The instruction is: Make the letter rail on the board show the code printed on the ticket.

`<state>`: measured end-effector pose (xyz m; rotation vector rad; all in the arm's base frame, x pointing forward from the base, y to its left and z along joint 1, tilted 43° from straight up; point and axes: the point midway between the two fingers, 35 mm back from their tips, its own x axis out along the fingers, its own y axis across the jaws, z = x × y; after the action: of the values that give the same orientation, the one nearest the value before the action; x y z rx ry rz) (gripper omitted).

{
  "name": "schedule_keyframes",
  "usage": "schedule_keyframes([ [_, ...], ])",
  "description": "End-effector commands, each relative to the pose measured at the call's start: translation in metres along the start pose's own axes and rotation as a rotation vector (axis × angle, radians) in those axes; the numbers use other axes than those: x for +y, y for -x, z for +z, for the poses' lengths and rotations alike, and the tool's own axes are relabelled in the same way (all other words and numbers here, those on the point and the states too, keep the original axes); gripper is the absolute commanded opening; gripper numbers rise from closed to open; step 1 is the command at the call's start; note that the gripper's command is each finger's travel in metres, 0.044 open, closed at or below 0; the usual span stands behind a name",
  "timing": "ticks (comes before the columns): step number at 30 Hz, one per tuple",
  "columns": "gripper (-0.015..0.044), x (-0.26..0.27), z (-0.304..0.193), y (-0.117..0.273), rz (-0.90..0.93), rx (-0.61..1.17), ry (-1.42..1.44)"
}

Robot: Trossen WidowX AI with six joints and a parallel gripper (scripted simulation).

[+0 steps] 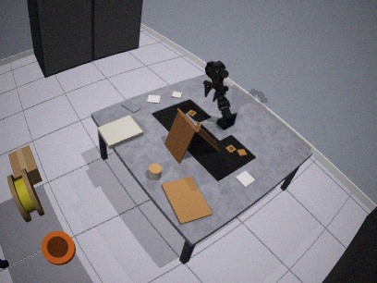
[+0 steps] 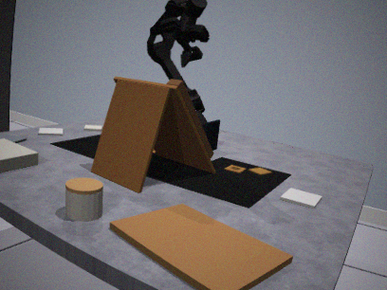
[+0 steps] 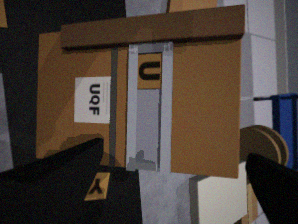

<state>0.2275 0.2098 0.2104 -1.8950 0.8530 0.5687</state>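
Note:
The board (image 1: 177, 141) (image 2: 128, 135) (image 3: 205, 110) stands tilted on the black mat. Its ticket (image 3: 82, 100) reads UQF in the wrist view. The pale rail (image 3: 167, 115) holds a U tile (image 3: 150, 71) at its upper end in that view; the rest of the channel is bare. A Y tile (image 3: 97, 186) lies on the mat below the ticket. Two tiles lie on the mat's other side, one with a round mark (image 1: 230, 148) (image 2: 235, 169) and another (image 1: 242, 153) (image 2: 260, 171) whose letter is unreadable. My gripper (image 1: 211, 96) (image 3: 174, 153) is open and empty, above and away from the board.
A lidded grey can (image 1: 154, 171) (image 2: 84, 201), an orange-brown slab (image 1: 186, 200) (image 2: 199, 246) and a cream block (image 1: 121, 130) (image 2: 14, 154) stand on the counter (image 1: 277, 134). A white card (image 1: 245, 178) (image 2: 302, 197) lies beside the black mat (image 1: 222, 168) (image 2: 237, 196).

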Motion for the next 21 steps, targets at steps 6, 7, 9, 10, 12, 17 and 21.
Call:
schedule_keyframes([
  [6,0.034,0.065,0.078,-0.081,0.24,-0.002,0.604],
  [7,0.034,0.077,0.086,-0.092,0.276,-0.011,0.688],
  [9,0.034,0.103,0.1,-0.115,0.352,-0.037,0.857],
  [10,0.034,0.116,0.105,-0.126,0.389,-0.053,0.936],
  [12,0.034,0.142,0.113,-0.145,0.458,-0.088,1.082],
  [17,0.034,0.208,0.121,-0.186,0.621,-0.205,1.403],
  [21,0.034,0.255,0.121,-0.204,0.722,-0.303,1.588],
])
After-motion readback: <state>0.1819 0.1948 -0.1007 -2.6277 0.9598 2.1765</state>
